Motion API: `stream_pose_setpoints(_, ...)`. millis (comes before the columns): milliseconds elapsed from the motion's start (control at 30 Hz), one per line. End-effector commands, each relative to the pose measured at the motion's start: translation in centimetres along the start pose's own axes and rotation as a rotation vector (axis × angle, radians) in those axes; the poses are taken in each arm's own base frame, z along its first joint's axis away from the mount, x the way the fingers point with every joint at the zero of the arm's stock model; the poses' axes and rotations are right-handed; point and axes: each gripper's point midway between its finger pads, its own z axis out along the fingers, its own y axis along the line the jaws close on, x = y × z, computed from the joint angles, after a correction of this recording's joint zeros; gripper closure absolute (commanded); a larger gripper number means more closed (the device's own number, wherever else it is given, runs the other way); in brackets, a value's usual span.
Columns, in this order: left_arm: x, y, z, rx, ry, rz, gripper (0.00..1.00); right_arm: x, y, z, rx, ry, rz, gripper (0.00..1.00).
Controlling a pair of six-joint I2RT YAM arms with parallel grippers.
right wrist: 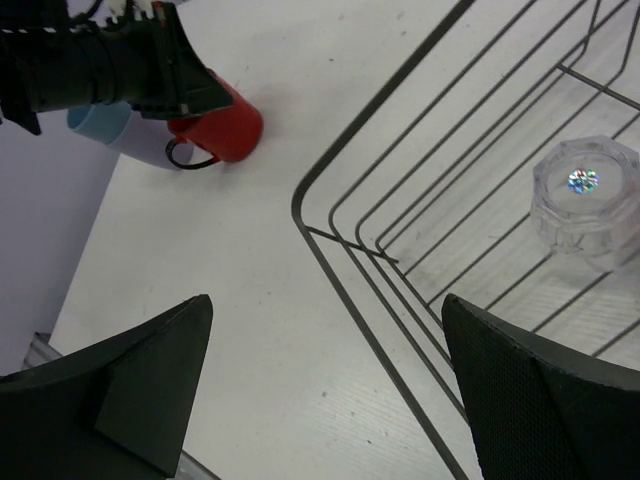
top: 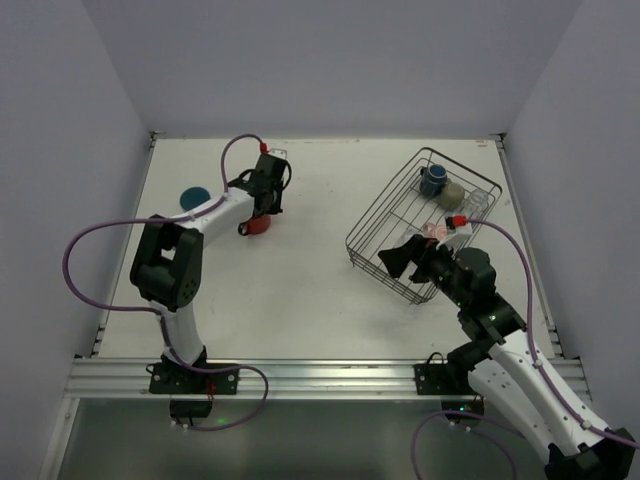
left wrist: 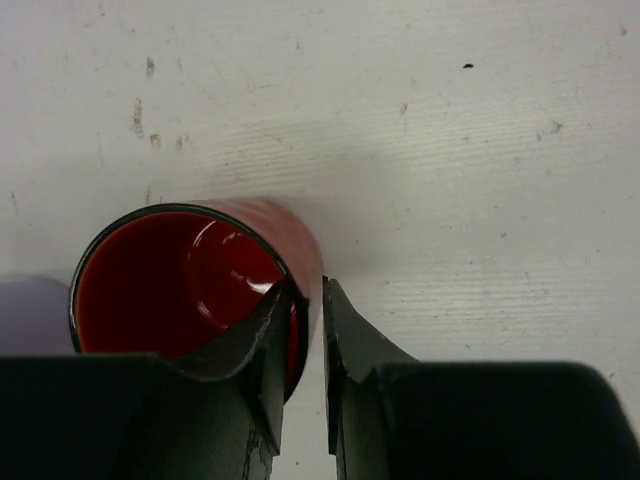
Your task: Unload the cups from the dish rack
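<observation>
A red cup [top: 259, 227] is on the table at the far left, and my left gripper [top: 256, 214] is shut on its rim. In the left wrist view one finger is inside the red cup [left wrist: 170, 285], the other outside, at my left gripper [left wrist: 308, 288]. A light blue cup [top: 193, 197] stands left of it. The black wire dish rack [top: 388, 197] sits at the right and holds a dark blue cup [top: 433, 181], an olive-grey cup [top: 453, 193] and a pale pink cup [top: 437, 232]. My right gripper [top: 402, 262] is open and empty above the rack's near-left corner [right wrist: 300, 190].
A clear glass [right wrist: 585, 200] stands upside down on the rack floor. The left arm's purple cable [top: 100, 235] loops out to the left. White walls close in the table on three sides. A metal rail [top: 320, 378] runs along the near edge.
</observation>
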Motion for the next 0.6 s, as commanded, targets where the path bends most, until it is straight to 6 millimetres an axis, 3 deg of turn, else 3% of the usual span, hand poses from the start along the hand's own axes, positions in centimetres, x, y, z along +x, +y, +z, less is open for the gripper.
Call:
stream_pose_setpoints(0, -3.2, 0.3, -0.5, -0.020, -0.121, -0.053, 0.78, -0.7, -1.4, -0.4, 0.093, -0.008, -0.038, 0.01)
stream_pose_setpoints(167, -3.1, 1.2, -0.6, -0.055, -0.118, -0.057, 0.65, -0.9, -2.4, -0.4, 0.157, -0.001, -0.053, 0.01)
stream_pose_setpoints(333, -6.2, 0.6, -4.0, 0.028, -0.197, -0.088, 0.41, -2.1, -4.5, -0.2, 0.294, -0.021, -0.077, 0.02)
stream_pose_setpoints(367, -7.5, 0.1, -5.9, 0.081, -0.240, -0.097, 0.34, -2.5, -4.5, -0.1, 0.312, -0.021, -0.083, 0.03)
stream_pose_setpoints(467, -9.6, -1.0, -9.2, 0.181, -0.312, -0.106, 0.27, -3.9, -5.5, -0.3, 0.398, -0.047, -0.094, 0.05)
stream_pose_setpoints(533, -11.3, -2.3, -13.3, 0.315, -0.387, -0.106, 0.25, -4.2, -6.3, -0.4, 0.458, -0.040, -0.105, 0.05)
stream_pose_setpoints(567, -11.9, -3.2, -16.4, 0.415, -0.438, -0.095, 0.22, -5.1, -6.6, -0.6, 0.496, -0.063, -0.107, 0.05)
